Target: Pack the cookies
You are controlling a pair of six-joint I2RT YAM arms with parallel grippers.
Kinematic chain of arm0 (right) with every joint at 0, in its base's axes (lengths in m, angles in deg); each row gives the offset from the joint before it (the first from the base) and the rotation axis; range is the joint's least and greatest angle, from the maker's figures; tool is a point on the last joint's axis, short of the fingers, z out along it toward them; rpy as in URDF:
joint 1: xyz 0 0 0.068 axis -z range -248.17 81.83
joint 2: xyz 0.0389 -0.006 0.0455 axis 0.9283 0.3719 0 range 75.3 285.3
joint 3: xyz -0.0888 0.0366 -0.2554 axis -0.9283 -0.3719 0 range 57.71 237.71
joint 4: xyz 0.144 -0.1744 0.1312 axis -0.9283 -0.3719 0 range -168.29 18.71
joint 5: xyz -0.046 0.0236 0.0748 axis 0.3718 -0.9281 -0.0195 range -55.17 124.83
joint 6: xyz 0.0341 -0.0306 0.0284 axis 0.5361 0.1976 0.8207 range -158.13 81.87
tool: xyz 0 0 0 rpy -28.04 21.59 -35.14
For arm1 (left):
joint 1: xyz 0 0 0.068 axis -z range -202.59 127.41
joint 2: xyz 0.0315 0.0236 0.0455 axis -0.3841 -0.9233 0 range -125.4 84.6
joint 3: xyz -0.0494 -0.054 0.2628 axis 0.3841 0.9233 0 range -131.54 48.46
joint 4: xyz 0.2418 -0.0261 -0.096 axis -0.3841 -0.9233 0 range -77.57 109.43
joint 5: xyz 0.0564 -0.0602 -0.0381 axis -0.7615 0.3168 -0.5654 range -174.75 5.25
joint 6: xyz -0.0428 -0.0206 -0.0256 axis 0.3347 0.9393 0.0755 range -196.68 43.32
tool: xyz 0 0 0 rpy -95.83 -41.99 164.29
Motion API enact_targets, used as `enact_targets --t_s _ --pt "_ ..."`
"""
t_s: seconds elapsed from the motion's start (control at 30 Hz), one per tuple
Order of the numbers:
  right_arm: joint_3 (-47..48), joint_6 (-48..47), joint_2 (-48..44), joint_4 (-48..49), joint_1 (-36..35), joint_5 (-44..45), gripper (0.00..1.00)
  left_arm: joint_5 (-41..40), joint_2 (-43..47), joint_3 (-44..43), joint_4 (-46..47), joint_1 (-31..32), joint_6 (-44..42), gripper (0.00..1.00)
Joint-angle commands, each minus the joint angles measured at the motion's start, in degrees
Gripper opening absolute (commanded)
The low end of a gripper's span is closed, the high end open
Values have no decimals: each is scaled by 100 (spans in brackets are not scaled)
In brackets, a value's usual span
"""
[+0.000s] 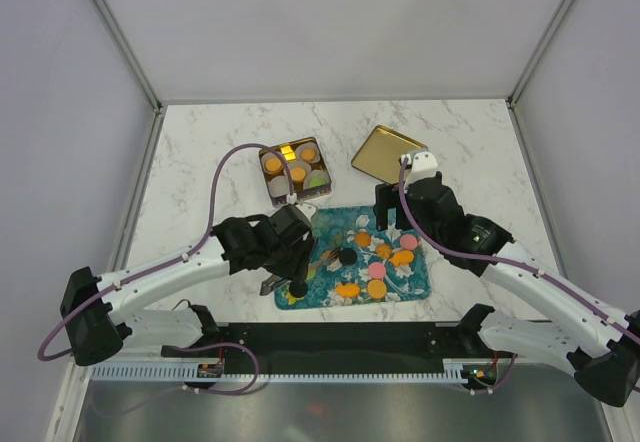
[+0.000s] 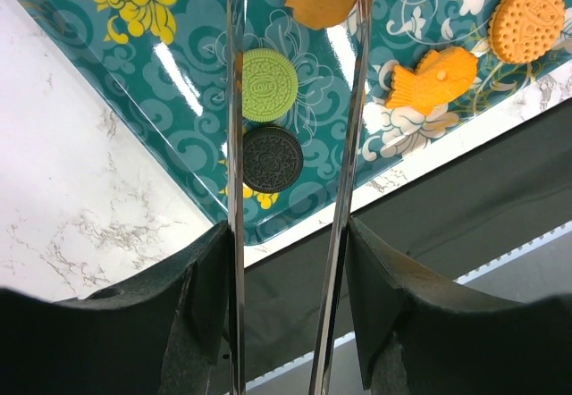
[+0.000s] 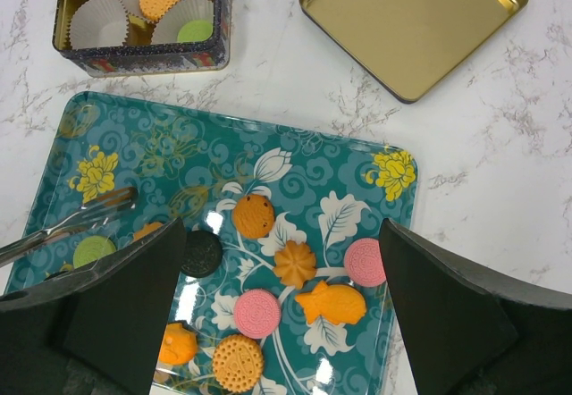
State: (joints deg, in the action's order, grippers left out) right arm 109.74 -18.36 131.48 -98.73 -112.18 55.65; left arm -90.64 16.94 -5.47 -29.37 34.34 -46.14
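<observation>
Your left gripper [image 2: 286, 274] clasps metal tongs [image 2: 234, 145]; a green cookie [image 2: 269, 77] and a black cookie [image 2: 273, 158] lie between the blades, by the tray's [image 2: 134, 82] left edge. Your right gripper [image 3: 281, 239] stands wide open above the tray.

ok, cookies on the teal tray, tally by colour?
Orange cookies: 6
Pink cookies: 2
Black cookies: 2
Green cookie: 1
Total: 11 on the tray
</observation>
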Motion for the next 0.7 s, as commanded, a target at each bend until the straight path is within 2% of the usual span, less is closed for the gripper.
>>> enact_targets --t_s 0.0,0.17,0.67 --pt "9 80 -29 151 24 28 98 -88 192 41 -25 -59 -119 59" --pt "9 97 -46 151 24 10 98 -123 235 85 -86 -94 -119 59" --pt "-9 133 -169 108 33 10 98 457 104 -153 45 -94 -365 60"
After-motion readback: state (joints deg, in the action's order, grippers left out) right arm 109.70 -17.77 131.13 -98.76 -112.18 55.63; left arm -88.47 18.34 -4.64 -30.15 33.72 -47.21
